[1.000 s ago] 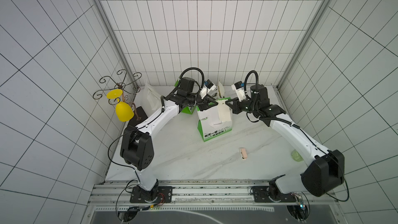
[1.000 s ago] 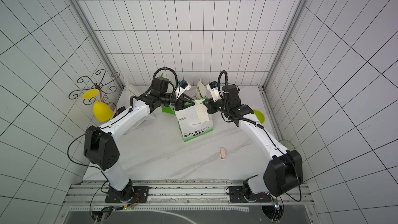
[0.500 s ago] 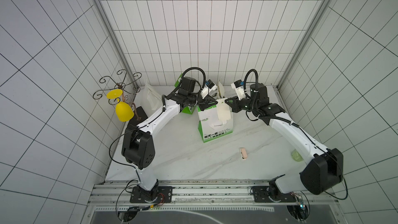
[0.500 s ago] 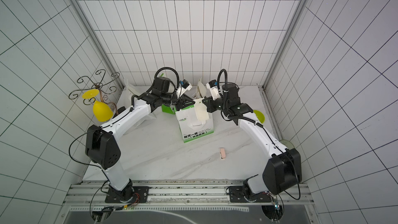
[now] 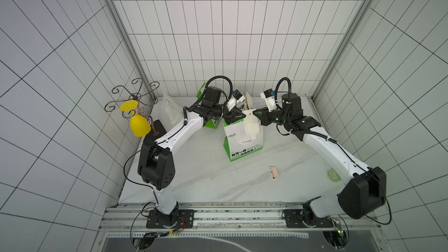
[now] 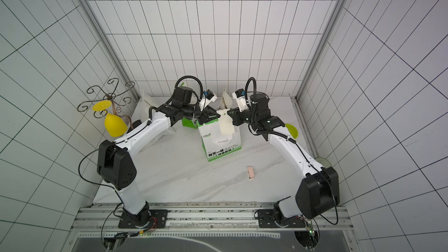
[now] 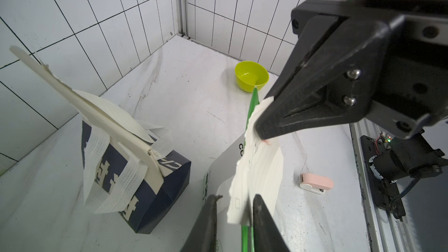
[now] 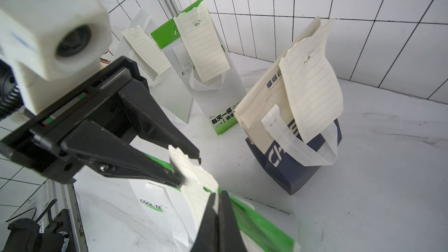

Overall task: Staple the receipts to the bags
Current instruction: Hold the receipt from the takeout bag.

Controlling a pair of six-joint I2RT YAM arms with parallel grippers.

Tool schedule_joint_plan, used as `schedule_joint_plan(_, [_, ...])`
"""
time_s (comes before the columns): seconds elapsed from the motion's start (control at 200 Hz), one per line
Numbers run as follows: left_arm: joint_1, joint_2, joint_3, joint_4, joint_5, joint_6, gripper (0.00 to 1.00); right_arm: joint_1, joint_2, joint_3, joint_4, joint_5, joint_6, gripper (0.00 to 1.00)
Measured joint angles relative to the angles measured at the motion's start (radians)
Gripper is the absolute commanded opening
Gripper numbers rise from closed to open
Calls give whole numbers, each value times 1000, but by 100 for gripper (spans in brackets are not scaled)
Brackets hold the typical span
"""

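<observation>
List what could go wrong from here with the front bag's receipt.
1. Only the shut right gripper pinches the receipt against the top edge of the bag. The left gripper has its jaws apart around the paper, so a release would likely drop it.
2. The stapler lies on the table, apart from both grippers; fetching it may free the paper.
3. The receipt's ragged top could tear if the grippers pull apart.

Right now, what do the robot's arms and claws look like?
Left arm and right arm: white shells, black joints, black cables. Left claw and right claw: black, two tapered pointed fingers, each with a white camera block.
</observation>
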State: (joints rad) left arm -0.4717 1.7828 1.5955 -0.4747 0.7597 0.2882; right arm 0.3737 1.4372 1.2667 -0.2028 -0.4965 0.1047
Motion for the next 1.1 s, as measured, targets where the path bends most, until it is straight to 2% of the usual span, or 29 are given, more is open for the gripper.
schedule_joint_plan(0.125, [0, 0, 0, 0, -6, 0, 31, 0, -4, -1, 3, 4, 0, 0])
schedule_joint_plan(0.435, [0, 1, 0, 0, -8, 0, 34, 0, -48, -10, 8, 13, 0, 0])
schedule_joint_plan(0.795, [0, 1, 1, 0, -7, 0, 35, 2, -58, -66, 14, 16, 0, 0])
schedule_joint_plan(0.959, [0, 2, 2, 0, -7, 0, 32, 6, -56, -66, 19, 19, 0, 0])
schedule_joint_plan(1.099, [-2, 4, 2, 0, -7, 0, 34, 9, -40, -66, 22, 20, 0, 0])
